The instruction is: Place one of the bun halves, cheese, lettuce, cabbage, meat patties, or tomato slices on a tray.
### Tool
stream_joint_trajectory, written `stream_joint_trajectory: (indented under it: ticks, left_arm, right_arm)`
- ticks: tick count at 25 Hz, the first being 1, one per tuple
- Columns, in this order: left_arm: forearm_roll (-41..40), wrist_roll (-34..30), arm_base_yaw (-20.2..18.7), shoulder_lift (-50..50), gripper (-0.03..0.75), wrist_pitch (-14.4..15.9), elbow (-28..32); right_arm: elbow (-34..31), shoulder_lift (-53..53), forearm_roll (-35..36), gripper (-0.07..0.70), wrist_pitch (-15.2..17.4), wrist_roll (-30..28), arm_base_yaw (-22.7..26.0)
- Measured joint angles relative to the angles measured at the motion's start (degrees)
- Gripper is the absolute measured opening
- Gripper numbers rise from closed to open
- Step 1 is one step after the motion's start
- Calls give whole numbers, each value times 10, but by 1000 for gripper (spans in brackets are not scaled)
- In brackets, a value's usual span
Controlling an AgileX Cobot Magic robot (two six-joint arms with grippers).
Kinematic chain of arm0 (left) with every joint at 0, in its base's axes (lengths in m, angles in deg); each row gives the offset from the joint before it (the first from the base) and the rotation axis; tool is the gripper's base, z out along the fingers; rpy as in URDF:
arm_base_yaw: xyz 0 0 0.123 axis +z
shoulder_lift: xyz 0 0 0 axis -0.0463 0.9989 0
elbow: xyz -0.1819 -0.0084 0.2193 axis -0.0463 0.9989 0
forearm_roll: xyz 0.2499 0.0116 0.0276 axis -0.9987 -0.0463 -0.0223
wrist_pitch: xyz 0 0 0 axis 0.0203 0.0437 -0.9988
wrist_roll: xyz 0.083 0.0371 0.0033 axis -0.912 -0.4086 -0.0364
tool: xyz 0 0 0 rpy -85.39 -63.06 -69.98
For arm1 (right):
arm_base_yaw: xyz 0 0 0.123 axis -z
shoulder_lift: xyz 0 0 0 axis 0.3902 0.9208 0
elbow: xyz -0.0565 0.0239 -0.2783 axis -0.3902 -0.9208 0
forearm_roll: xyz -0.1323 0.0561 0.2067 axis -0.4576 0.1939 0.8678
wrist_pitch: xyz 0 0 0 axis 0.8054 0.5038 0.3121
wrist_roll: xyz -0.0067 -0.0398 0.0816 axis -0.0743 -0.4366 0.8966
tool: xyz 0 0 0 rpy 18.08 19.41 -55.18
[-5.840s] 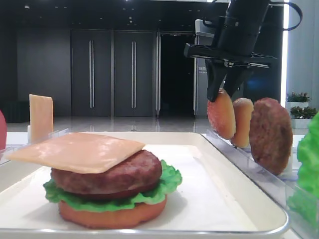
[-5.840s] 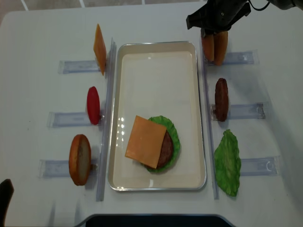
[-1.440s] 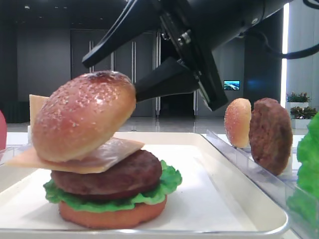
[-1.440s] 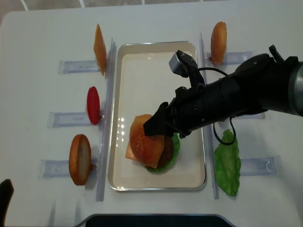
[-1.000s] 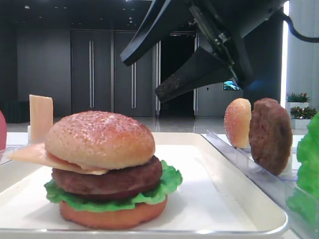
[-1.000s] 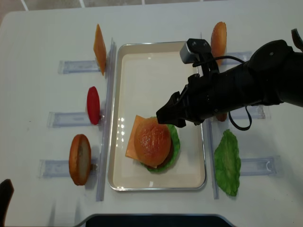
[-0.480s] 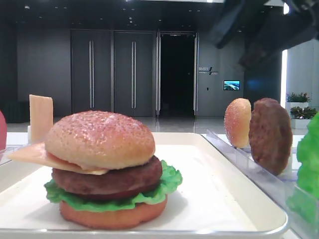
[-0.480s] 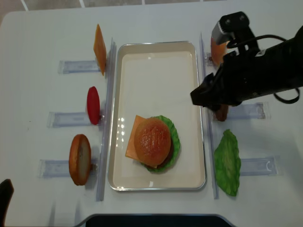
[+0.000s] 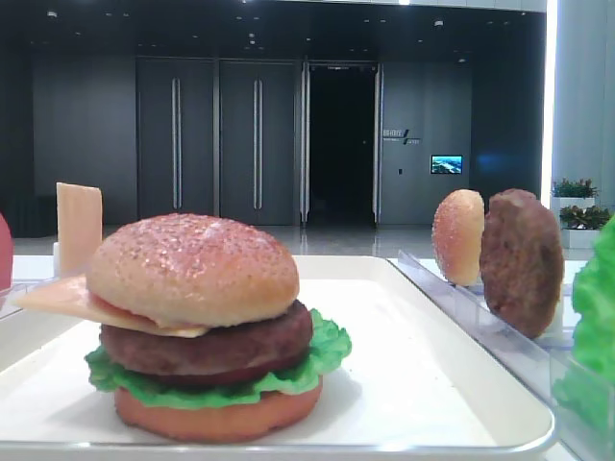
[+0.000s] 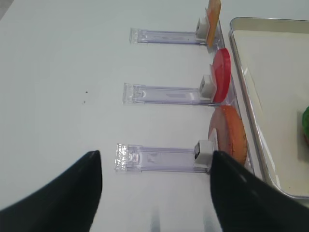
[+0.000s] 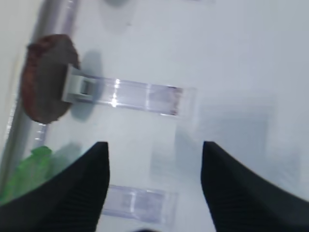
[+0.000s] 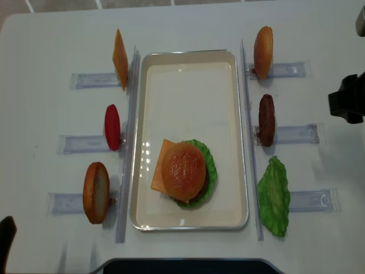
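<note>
Since release, the right claw (image 11: 153, 186), fingers spread and empty, has retreated over the white bench (image 12: 45, 34); the sesame-speckled golden domed bun half (image 12: 183, 170) could slide off the tilted square orange cheese slice (image 9: 58, 296).

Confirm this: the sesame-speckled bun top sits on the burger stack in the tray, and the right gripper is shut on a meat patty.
One part is wrong. The bun top does sit on the stack in the tray, but the right gripper is open and empty; the right wrist view shows the meat patty apart from it in its clear holder.
</note>
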Motion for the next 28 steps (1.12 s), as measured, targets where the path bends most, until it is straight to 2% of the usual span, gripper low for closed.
stream_joint_trajectory:
  ticks: [4, 9, 16, 20, 28]
  left_arm:
    - [0, 0, 0, 0, 535, 0, 0]
    - [0, 0, 0, 0, 535, 0, 0]
    - [0, 0, 0, 0, 535, 0, 0]
    - [0, 0, 0, 0, 535, 0, 0]
    - [0, 0, 0, 0, 535, 0, 0]
  right_arm:
    - [0, -20, -70, 429, 45, 48, 29]
    - [-9, -40, -93, 429, 91, 70, 31]
    - [-104, -159, -87, 429, 104, 86, 31]
    - [-158, -279, -87, 429, 107, 88, 31]
    - [-198, -487, -87, 429, 121, 88, 31]
